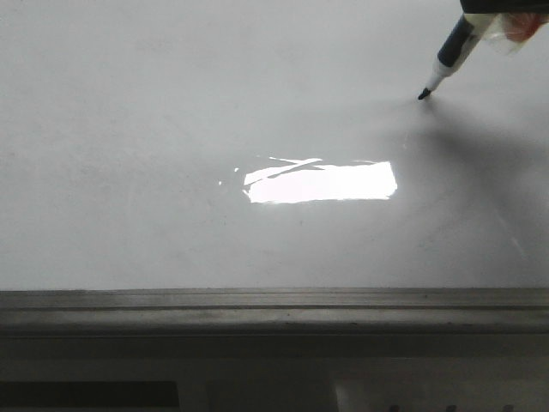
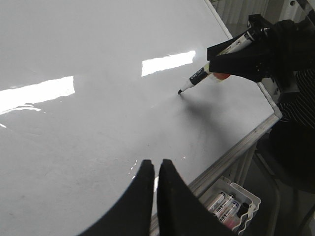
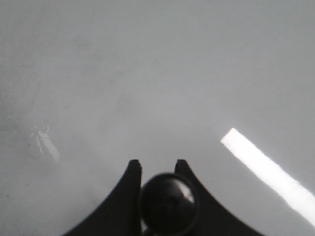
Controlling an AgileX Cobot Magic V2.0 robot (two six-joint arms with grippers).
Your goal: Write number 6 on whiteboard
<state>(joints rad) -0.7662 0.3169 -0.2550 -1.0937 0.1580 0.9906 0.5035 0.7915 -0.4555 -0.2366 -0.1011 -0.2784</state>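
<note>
Right pincer (image 2: 235, 60), at the far right of the whiteboard (image 1: 171, 129), is clamped around a marker (image 1: 448, 58) tilted with its black tip touching the board surface; no stroke of the number 6 shows. Left pincer (image 2: 157, 169) hovers over the near part of the board, its fingers slightly apart with nothing between them. Beyond the board's frame edge, a tray (image 2: 241, 204) holds spare markers.
</note>
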